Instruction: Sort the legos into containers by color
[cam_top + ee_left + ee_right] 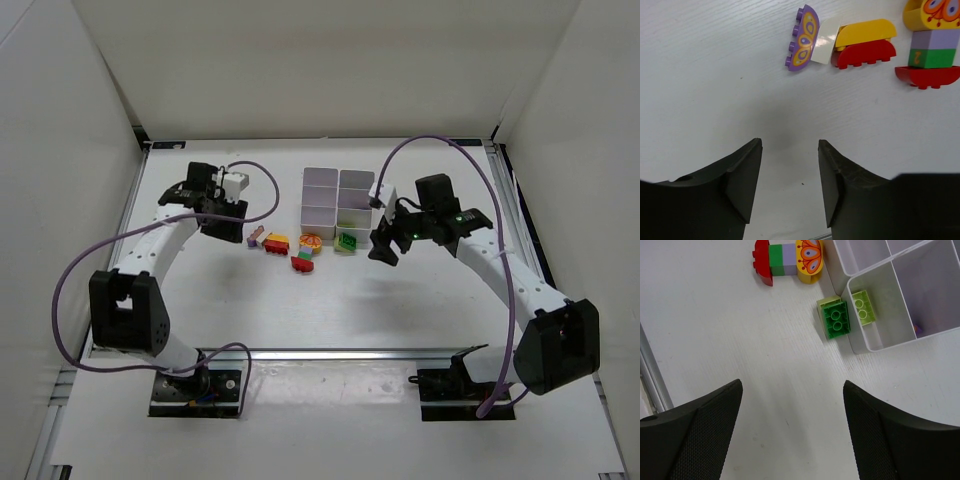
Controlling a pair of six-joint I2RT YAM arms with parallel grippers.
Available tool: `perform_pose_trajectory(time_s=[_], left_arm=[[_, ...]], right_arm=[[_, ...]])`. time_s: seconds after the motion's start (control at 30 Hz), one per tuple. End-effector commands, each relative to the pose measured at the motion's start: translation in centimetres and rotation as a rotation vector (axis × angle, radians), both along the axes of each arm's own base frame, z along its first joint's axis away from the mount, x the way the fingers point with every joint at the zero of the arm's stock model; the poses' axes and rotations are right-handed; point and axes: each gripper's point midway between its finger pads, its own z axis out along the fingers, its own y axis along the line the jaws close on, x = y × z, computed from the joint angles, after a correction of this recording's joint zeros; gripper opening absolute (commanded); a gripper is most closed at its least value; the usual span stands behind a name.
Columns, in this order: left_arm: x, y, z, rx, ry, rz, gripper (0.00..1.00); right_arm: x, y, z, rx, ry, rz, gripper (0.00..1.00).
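Both hands hang released over the tabletop (330,310), jaws apart with nothing between them; the left hand (790,144) is short of a purple half-round piece (804,37), the right hand (792,385) short of a green brick (836,320). That green brick lies on the tabletop just beside the near corner of the containers (890,344), touching or nearly so; a lime brick (862,306) already lies inside that corner cell, so I judge green belongs there and this is a pick for after the purple piece, which comes next. To do it well I would turn the wrist so the fingers close on the two sides clear of the wall, since I see no room for a finger on the wall side; descend straight, clench gently, lift above the rim before crossing over. The purple piece, near a yellow-and-red pair (865,42), looks thin and curved; it may slip. The tabletop is white, matte, faintly grained; plain white walls (320,70) close three sides; a metal rail (330,352) runs along the near edge.
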Motion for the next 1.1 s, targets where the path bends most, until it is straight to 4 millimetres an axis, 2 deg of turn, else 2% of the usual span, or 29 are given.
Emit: perform_pose_trajectory(time_s=[0.0,0.2,0.43,0.57,0.73,1.07], left_arm=[[1.0,0.0,-0.7,0.017,0.003,-0.083,0.58],[2.1,-1.1,-2.7,0.035,0.032,-0.198,0.56],[4.6,-2.2,-3.4,0.02,0.022,-0.257,0.6],[4.7,-3.2,-4.7,0.022,0.051,-0.283,0.61],[5.0,-4.1,-5.4,0.023,0.053,-0.306,0.61],[5.9,-4.3,-6.3,0.046,0.06,-0.329,0.61]], right_arm=[[0.9,0.1,1.5,0.014,-0.043,-0.004,0.85],[1.7,-0.6,1.3,0.006,-0.04,-0.033,0.86],[2.5,-1.1,1.2,0.008,-0.022,-0.065,0.86],[3.0,-1.3,1.2,0.008,-0.022,-0.074,0.86],[3.7,-1.6,1.3,0.008,-0.017,-0.09,0.86],[4.7,-1.9,1.0,0.008,-0.014,-0.107,0.87]])
